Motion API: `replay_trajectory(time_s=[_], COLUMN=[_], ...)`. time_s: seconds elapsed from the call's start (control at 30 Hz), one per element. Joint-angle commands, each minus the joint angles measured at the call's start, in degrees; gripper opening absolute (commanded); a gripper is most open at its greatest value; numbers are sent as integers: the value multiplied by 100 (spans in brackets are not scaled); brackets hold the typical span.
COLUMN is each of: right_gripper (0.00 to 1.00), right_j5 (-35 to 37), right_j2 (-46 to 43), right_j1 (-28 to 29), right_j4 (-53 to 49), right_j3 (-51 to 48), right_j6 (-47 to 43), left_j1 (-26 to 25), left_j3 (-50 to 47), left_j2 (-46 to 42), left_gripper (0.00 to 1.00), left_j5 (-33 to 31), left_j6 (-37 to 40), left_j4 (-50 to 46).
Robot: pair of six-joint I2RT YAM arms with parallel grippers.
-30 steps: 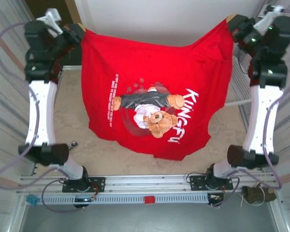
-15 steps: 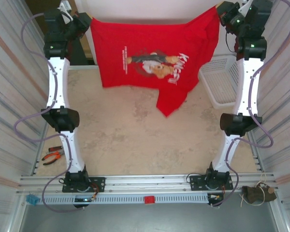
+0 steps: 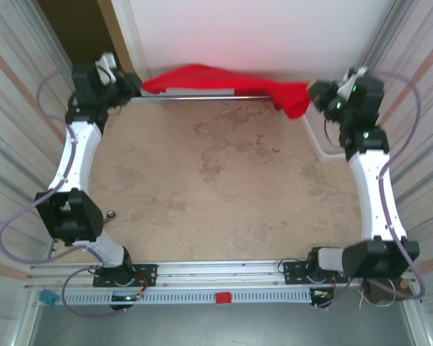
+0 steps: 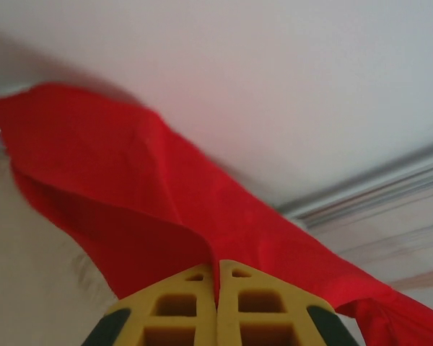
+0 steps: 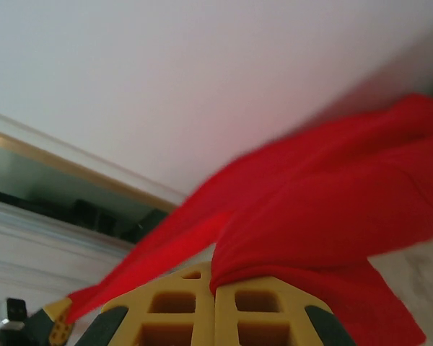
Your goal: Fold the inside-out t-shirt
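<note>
Nearest the arm bases, the tabletop [image 3: 224, 187] lies bare across its whole middle, where a second ago the t-shirt [image 3: 216, 78] hung spread wide with its bear print facing the overhead camera. Both arms have since moved almost straight down. The shirt is now a narrow red band along the far edge, draped at the rail below the white wall, print out of sight. The left gripper [image 3: 128, 88] is clamped shut on the cloth at the band's left end, with red fabric pinched between its yellow fingers in the wrist view. The right gripper [image 3: 315, 92] is likewise closed on a bunched corner at the right end, just beside the white mesh basket [image 3: 319, 140]. No fold looks made yet. This is probably a fling to lay the shirt flat, so drawing it back over the tabletop likely comes next.
</note>
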Motion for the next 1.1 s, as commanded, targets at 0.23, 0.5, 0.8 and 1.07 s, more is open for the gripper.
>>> replay_trajectory(time_s=[0.23,0.5,0.8,1.07], right_gripper=[0,0,0,0], right_j5=[1671,2362,2431,2560], right_j2=[-3106,-4245,-4547,-4926], right_j1=[1718,2435,2691,3039], right_j4=[-1445,-2636,-3257,-3901], right_j3=[-4164,-5236,-5146,-4671], right_j6=[380,1280,1498,1653], left_j1=[-70,-237,-250,-233], left_j3=[-3781,-5065,-5362,-5263], left_j2=[-1985,-2351,-2795,-3327], left_gripper=[0,0,0,1], left_j5=[-915,-1347,-1482,-1807], left_j6=[664,629,765,979], left_j4=[-618,-1099,-1454,-2067])
